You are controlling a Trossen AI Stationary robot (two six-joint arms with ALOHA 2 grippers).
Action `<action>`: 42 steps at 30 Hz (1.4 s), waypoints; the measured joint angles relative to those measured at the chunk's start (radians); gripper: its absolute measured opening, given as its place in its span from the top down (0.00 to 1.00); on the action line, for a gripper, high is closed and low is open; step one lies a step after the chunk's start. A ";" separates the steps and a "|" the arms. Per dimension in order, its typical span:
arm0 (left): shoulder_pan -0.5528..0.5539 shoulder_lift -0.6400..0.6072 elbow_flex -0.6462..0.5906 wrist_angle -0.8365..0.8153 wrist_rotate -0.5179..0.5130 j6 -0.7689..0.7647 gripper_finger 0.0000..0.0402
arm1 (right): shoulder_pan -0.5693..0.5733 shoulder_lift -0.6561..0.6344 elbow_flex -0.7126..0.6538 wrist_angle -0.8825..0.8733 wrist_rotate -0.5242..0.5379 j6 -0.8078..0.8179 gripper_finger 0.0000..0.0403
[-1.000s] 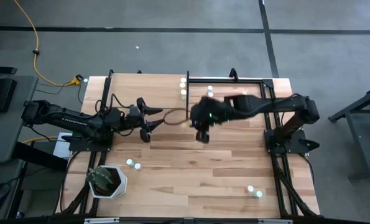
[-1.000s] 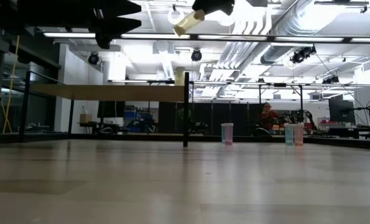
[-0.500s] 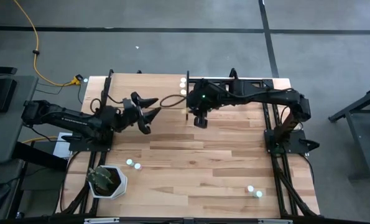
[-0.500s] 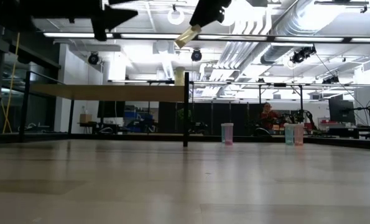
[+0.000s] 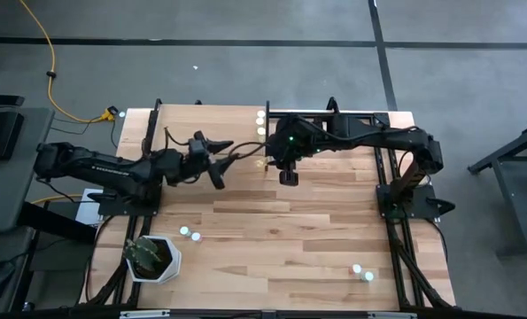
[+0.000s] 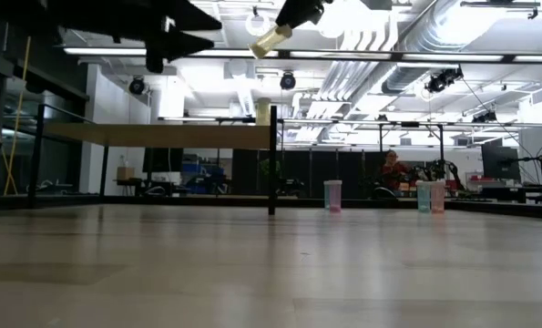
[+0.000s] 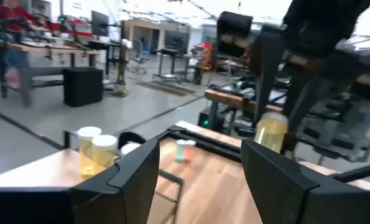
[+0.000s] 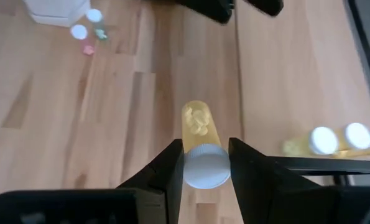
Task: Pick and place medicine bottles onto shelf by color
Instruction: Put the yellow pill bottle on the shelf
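High above the table, my right gripper (image 8: 204, 163) (image 6: 287, 18) is shut on a yellowish medicine bottle (image 8: 198, 124) (image 6: 267, 42) (image 7: 272, 132) with a white cap. My left gripper (image 7: 200, 149) (image 5: 220, 162) (image 6: 207, 30) hangs level and open, empty, a little to the left of that bottle. The shelf (image 5: 205, 120) (image 6: 161, 135) (image 8: 296, 74) is a raised plain board at the far left. Yellow bottles with white caps (image 5: 261, 124) (image 7: 96, 152) (image 8: 340, 138) stand on their bases at its right end. My right gripper pinches the bottle's white cap end (image 8: 204, 169) between its two fingers (image 8: 172, 165). The fingers slant down from above. The bottle's body sticks out past the fingertips along them. It hangs tilted, base lowest, clear of the table and the shelf.
A white pot with a plant (image 5: 152, 257) stands near left, two small bottles (image 5: 189, 234) beside it and two more (image 5: 361, 272) near right. Pink and green bottles (image 6: 332, 194) (image 6: 430, 196) stand farther back. A black frame (image 5: 360, 112) runs along the far right.
My right arm has swung toward the table's far edge and its wrist has rolled; the held bottle stays high and is tilted a little differently. My left gripper has gone toward the table's far edge too, and stays open.
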 joint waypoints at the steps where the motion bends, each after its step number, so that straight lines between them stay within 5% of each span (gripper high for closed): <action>1: 0.012 0.015 0.000 0.016 0.001 0.001 0.46 | -0.008 0.002 0.000 0.003 0.000 -0.009 0.74; 12: 0.067 0.143 0.075 0.069 0.022 0.102 0.54 | -0.099 0.076 -0.001 0.041 -0.002 -0.104 0.74; 24: 0.069 0.156 0.152 -0.113 0.031 0.124 0.98 | -0.141 0.077 -0.001 0.091 -0.004 -0.118 0.74; 42: 0.134 0.182 0.152 -0.185 0.165 0.077 1.00 | -0.157 0.104 -0.002 0.117 -0.027 -0.100 0.74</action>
